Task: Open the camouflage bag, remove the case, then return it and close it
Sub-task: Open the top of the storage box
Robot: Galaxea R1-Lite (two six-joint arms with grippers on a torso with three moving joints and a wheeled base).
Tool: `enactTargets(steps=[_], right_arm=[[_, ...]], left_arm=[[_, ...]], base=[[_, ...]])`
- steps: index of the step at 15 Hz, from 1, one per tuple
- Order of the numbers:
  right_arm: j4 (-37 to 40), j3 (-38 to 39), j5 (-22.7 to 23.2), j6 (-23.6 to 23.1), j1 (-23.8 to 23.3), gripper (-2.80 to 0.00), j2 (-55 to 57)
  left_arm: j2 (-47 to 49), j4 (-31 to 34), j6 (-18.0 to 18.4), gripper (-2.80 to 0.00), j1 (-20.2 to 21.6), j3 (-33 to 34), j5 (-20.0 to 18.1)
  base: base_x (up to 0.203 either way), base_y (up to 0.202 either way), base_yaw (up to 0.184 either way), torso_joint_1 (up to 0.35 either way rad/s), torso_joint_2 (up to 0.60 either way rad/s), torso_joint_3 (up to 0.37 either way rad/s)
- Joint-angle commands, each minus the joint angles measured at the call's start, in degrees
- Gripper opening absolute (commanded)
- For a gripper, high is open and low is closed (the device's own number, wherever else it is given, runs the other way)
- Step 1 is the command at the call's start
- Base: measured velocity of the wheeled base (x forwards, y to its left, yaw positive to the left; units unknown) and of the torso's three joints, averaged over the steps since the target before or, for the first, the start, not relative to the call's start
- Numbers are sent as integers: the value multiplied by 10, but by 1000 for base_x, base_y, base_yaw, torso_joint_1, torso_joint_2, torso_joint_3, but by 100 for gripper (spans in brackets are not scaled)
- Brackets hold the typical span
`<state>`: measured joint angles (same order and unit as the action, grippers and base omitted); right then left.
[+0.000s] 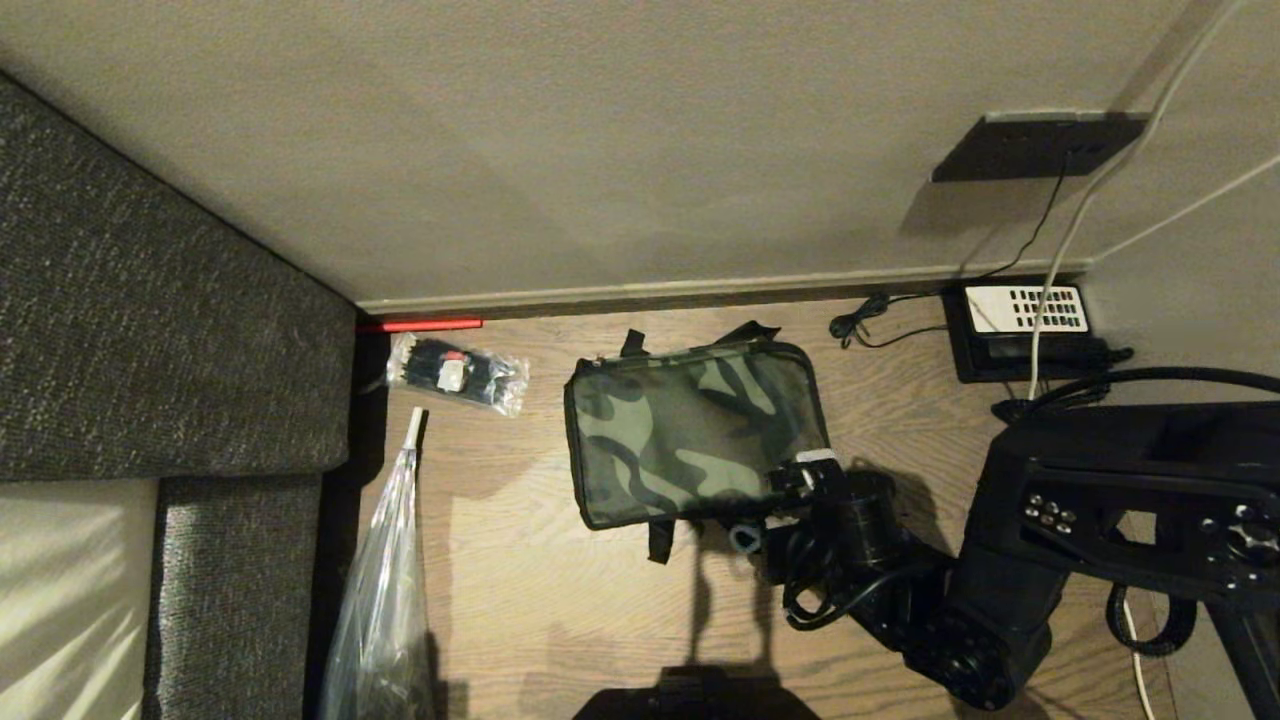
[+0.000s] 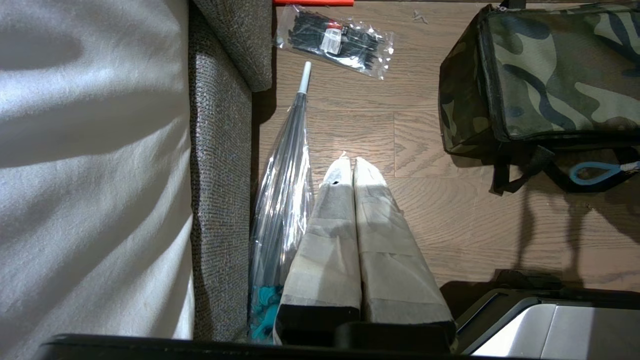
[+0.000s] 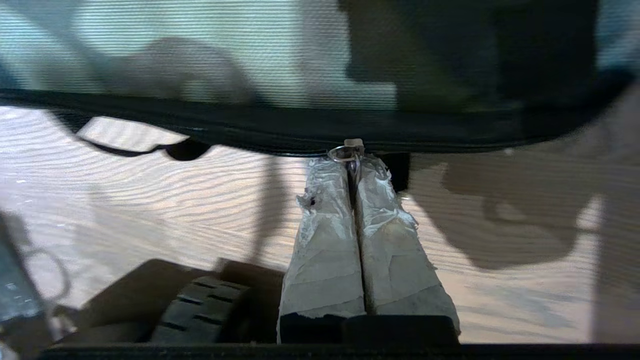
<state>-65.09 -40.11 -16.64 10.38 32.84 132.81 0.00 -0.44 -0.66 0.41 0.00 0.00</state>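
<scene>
The camouflage bag [image 1: 695, 435] lies flat and zipped on the wooden floor [image 1: 560, 600] near the wall: boxy, green-and-black, black trim and straps. The right gripper [image 1: 790, 480] sits at its near right corner. Only the right wrist view shows the taped fingers [image 3: 325, 240] pinched together on the metal zipper pull [image 3: 346, 152]. Only the left wrist view shows the left gripper [image 2: 352, 165], fingers together and empty, hanging above the floor beside a clear plastic umbrella [image 2: 282, 200], and a blue loop [image 2: 595, 172] at the bag's side
</scene>
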Motion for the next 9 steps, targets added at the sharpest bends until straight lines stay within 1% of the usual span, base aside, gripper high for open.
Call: enactTargets(steps=[1,9], right_arm=[[1,0,-1,0,-9,-280,-7],[3,21,3,-3,-34,-280,-32]], left_arm=[[0,0,0,-280,0,1,0],[0,0,0,-280,0,1,0]], base=[[0,0,0,0,0,0],[0,0,0,0,0,0]])
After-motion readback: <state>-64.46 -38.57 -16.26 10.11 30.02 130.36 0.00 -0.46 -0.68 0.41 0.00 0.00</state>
